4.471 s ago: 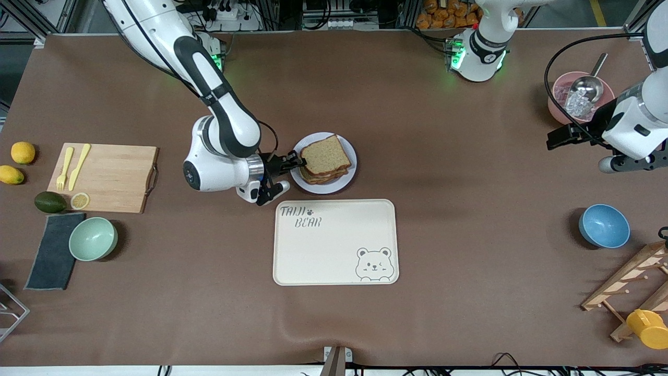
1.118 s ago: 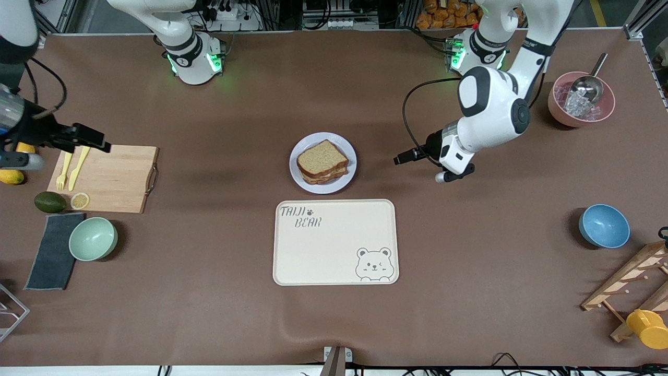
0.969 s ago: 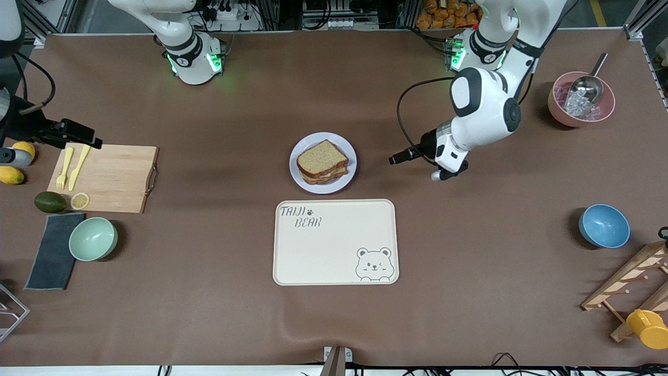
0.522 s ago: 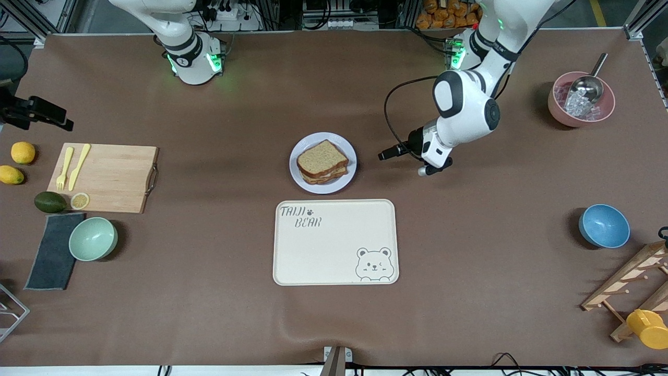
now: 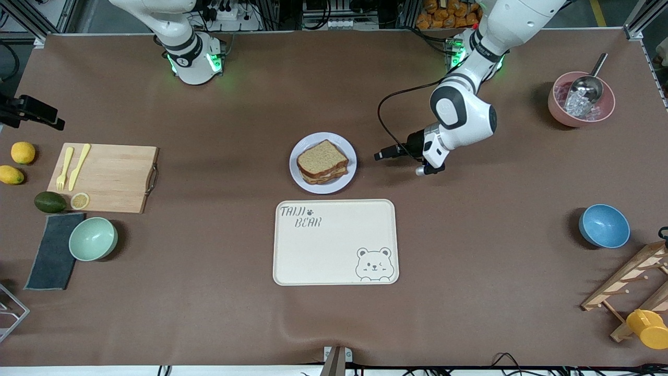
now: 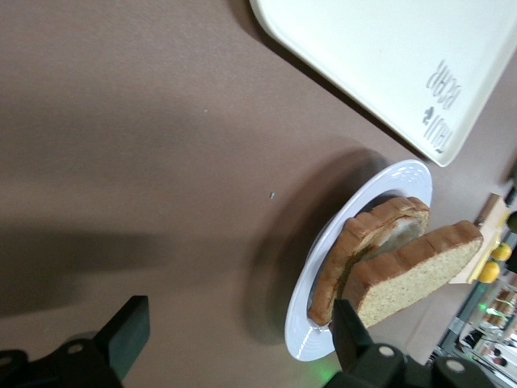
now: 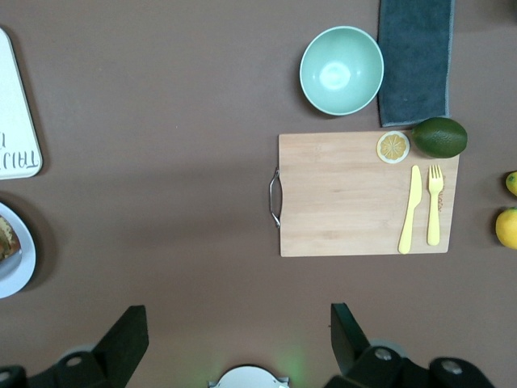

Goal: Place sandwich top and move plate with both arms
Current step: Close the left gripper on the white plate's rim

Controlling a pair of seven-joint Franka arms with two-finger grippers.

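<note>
I am looking down on a wide brown table (image 5: 469,292) with metal framing and cables along the edge where the two arm bases stand. Near its middle lies a cream bear-print tray (image 5: 335,242); a wooden cutting board (image 5: 104,177) sits toward the right arm's end, a pink bowl (image 5: 580,99) toward the left arm's end.

Compared with a second ago, the left end effector (image 5: 377,156) has moved closer to the plate (image 5: 346,181) and now sits just beside its rim, fingers spread wide and holding nothing. The right end effector (image 5: 58,124) has pulled back up and outward, over the table edge above the cutting board, fingers (image 7: 121,346) also spread and empty; that arm waits.

The plate is small, round and pale, just farther from the camera than the tray. The sandwich top (image 5: 321,156), a speckled tan slice with darker crust, rests on the stacked sandwich on the plate, slightly askew in the left wrist view (image 6: 420,271).
</note>
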